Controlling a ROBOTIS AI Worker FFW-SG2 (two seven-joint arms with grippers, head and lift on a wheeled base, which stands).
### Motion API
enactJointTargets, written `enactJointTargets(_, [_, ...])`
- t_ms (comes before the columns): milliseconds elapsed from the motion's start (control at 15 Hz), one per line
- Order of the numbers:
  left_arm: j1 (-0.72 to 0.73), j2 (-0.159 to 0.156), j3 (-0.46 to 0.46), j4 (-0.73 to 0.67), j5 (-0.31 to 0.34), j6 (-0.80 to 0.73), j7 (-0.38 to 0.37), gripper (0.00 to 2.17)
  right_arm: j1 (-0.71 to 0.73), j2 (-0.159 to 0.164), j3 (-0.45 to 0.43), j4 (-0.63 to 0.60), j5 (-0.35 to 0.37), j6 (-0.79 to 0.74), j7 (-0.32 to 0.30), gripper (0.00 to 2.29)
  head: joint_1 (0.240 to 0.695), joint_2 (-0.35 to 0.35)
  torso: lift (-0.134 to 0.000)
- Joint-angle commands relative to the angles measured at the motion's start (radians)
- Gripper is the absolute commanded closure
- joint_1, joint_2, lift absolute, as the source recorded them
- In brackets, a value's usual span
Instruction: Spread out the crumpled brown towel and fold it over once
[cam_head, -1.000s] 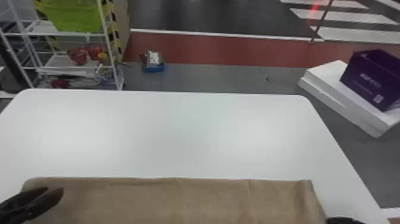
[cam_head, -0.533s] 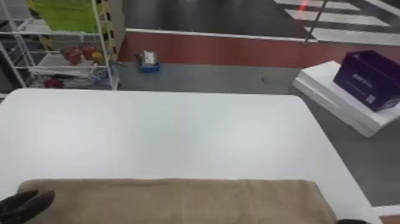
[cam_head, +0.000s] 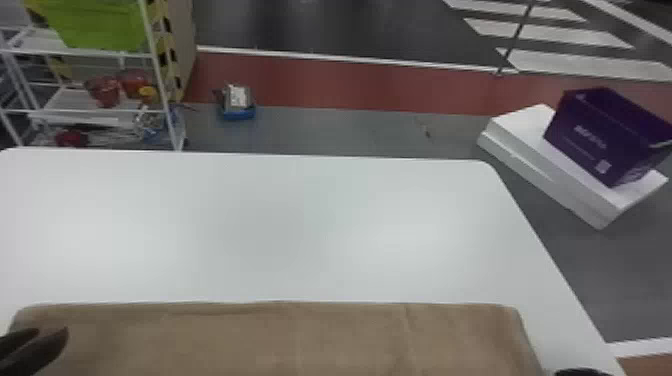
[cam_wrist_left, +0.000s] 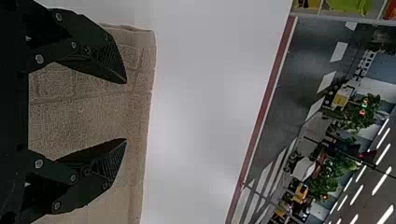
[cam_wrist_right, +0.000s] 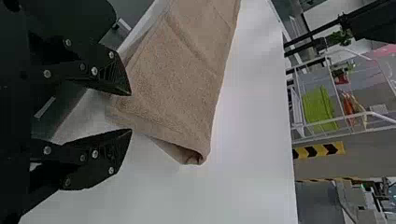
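The brown towel (cam_head: 280, 340) lies spread in a wide band on the near part of the white table (cam_head: 280, 225), its far edge almost straight, with light creases toward its right end. The right wrist view shows it layered at one corner, where the fold curls open a little. At its left end is the left gripper (cam_head: 52, 331); in its wrist view that gripper's (cam_wrist_left: 126, 111) jaws stand wide apart above the cloth, grasping nothing. Just beyond the right end is the right gripper (cam_head: 580, 372), its jaws also parted and empty near the towel's edge. Past the table, on the left, stands a white wire rack (cam_head: 175, 132) with a green bin (cam_head: 97, 25) on it; a blue tray (cam_head: 238, 114) sits on the floor beside it. On the right, a purple box (cam_head: 590, 137) rests on white slabs (cam_head: 540, 170).
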Motion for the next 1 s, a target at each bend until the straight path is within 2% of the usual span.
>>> enactJointTargets(0, [0.018,-0.004,0.033,-0.028,0.03,-0.003,-0.002,0.53,-0.002,-0.002,-0.042,-0.001,-0.05,-0.009,0.001,0.05,0.695,-0.168,-0.123])
enactJointTargets(133, [0.034,-0.017,0.067,-0.066,0.075,-0.003,-0.002,0.53,-0.01,-0.002,-0.093,-0.008,-0.131,-0.003,0.008,0.05,0.695,-0.173,-0.123])
enactJointTargets(267, [0.038,-0.038,0.098,-0.108,0.107,-0.003,-0.008,0.53,-0.032,0.007,-0.118,-0.028,-0.182,0.024,0.012,0.06,0.695,-0.185,-0.123])
enactJointTargets(400, [0.045,-0.038,0.113,-0.146,0.133,0.025,-0.014,0.53,-0.073,0.043,-0.13,-0.08,-0.197,0.079,0.012,0.06,0.695,-0.191,-0.123])
enactJointTargets(533, [0.054,-0.038,0.101,-0.177,0.128,0.098,-0.029,0.53,-0.134,0.053,-0.115,-0.097,-0.188,0.159,0.014,0.07,0.695,-0.174,-0.123])
enactJointTargets(733, [0.071,-0.038,0.073,-0.178,0.108,0.111,-0.032,0.53,-0.213,0.052,-0.053,-0.1,-0.093,0.273,0.014,0.16,0.695,-0.172,-0.123])
enactJointTargets(933, [0.071,-0.038,0.09,-0.197,0.102,0.172,-0.009,0.46,-0.246,0.076,-0.036,-0.14,-0.045,0.349,0.014,0.17,0.695,-0.149,-0.123])
